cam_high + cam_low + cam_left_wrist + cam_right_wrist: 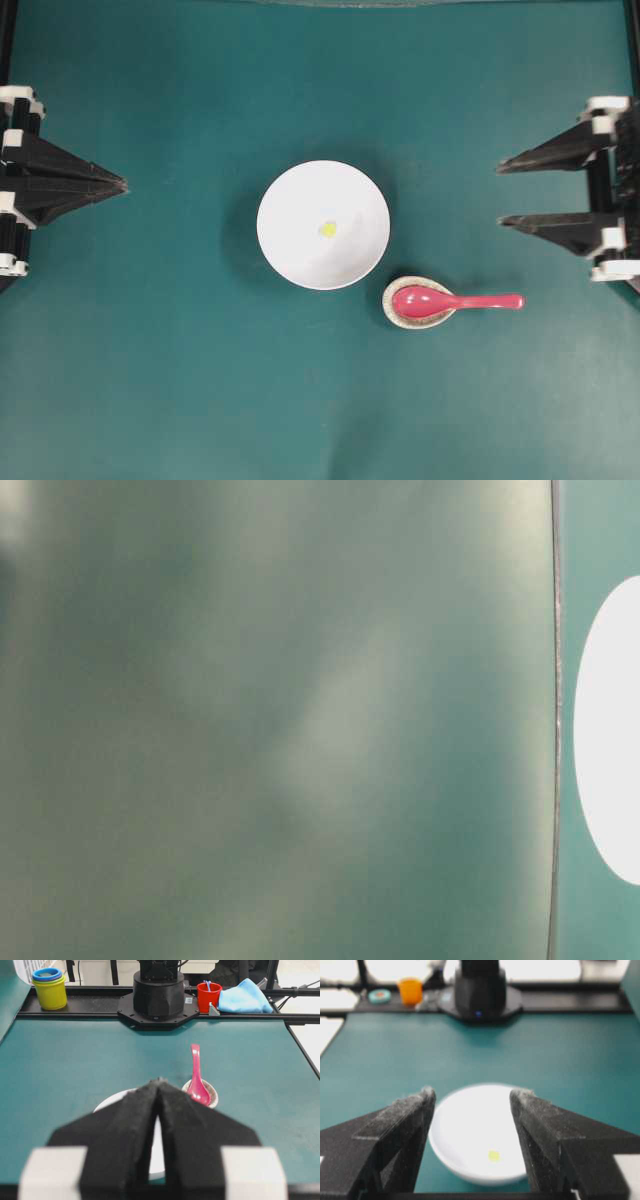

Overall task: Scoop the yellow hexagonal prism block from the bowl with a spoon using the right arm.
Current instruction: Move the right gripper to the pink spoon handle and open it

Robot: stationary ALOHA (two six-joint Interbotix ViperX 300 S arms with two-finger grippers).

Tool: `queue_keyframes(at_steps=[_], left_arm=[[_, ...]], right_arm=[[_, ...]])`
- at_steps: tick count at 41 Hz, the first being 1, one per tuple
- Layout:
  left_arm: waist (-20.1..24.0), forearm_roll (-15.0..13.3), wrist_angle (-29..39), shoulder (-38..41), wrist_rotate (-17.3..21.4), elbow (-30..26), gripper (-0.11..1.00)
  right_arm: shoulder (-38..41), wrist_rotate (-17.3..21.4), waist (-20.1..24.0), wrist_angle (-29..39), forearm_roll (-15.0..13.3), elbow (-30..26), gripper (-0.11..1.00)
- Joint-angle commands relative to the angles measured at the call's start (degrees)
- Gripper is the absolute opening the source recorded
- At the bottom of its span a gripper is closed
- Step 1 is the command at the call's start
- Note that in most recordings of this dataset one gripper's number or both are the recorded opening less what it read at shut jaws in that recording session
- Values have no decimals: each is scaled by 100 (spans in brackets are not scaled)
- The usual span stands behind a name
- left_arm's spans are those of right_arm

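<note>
- Right gripper (pixel 500 193) spread wide, empty, well right of the bowl (pixel 285 250); left gripper (pixel 124 184) pinched closed at far left.
- Yellow hexagonal prism block (pixel 327 229) near the bowl's middle.
- Spoon (pixel 455 301) in a speckled dish (pixel 392 313) — risks slipping: glossy, thin handle.

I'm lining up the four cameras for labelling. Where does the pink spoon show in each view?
Overhead: the pink spoon lies lower right of centre, scoop in the speckled dish, handle pointing right.
Table-level: not visible; the picture is mostly blur.
Left wrist: centre, just above the shut left claw.
Right wrist: not in it.
Shared landmark: the white bowl, seen in both wrist views too.
</note>
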Motion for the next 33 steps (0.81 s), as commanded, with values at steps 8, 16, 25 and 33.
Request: queue_keyframes(at_steps=[8,16,25,33], left_arm=[[9,18,-62,35,18,-167,2],[9,18,-44,44,18,-158,2],[70,18,0,44,18,-149,2],[202,26,18,44,18,-149,2]], right_arm=[[879,62,316,-1169,141,334,63],[1521,141,650,-2127,255,800,63],[2584,246,1143,-4017,765,1485,63],[3647,431,1688,-4931,1072,1538,63]])
